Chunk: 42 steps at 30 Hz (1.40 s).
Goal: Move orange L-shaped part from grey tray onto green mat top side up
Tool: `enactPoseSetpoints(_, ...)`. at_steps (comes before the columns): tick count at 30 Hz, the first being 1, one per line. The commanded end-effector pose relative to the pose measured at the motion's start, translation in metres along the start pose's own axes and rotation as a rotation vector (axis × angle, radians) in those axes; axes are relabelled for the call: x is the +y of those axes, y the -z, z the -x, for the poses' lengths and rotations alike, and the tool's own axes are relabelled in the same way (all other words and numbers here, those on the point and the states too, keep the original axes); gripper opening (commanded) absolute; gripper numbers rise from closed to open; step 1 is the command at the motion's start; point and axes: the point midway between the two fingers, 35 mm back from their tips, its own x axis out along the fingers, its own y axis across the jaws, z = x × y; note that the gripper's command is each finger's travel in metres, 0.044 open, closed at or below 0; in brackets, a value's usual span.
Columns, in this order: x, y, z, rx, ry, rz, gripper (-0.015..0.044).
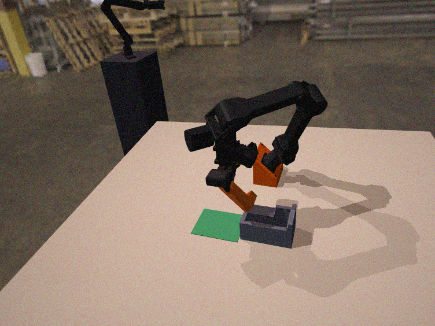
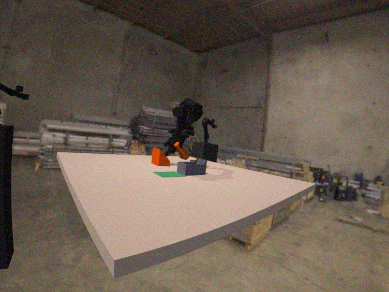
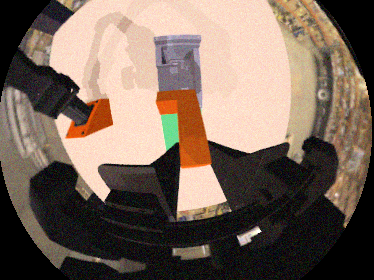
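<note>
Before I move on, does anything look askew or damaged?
Nothing looks damaged. The orange part hangs tilted in the gripper, L-end down, which is not odd mid-carry; it probably needs levelling before the mat.

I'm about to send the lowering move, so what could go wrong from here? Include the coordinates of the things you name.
The orange L-shaped part (image 1: 238, 196) (image 2: 182, 151) (image 3: 193, 130) slants steeply in the gripper (image 1: 225, 188) (image 3: 192, 144), L-shaped end down, so lowered like this it would likely land on that end rather than flat. The gripper pinches only the opposite end, so a knock might twist the part. The grey tray (image 1: 266, 233) (image 2: 191, 169) (image 3: 179, 77) adjoins the green mat (image 1: 217, 224) (image 2: 168, 174) (image 3: 170, 130); that low end could catch its wall.
</note>
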Motion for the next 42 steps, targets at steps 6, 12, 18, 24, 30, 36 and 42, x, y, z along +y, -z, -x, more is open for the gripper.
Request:
enactPoseSetpoints(6, 0.004, 0.044, 0.001, 0.007, 0.0, 0.008, 0.0)
enactPoseSetpoints(12, 0.006, 0.065, 0.001, 0.008, 0.0, 0.008, 0.0)
enactPoseSetpoints(18, 0.005, 0.066, -0.003, 0.008, 0.0, 0.008, 0.0)
enactPoseSetpoints(24, 0.005, 0.066, -0.012, 0.008, 0.0, 0.008, 0.0)
enactPoseSetpoints(30, 0.005, 0.066, -0.021, 0.008, 0.0, 0.009, 0.0)
enactPoseSetpoints(36, 0.005, 0.066, -0.031, 0.008, 0.001, 0.009, 0.0)
enactPoseSetpoints(42, 0.005, 0.066, -0.04, 0.007, 0.001, 0.009, 0.0)
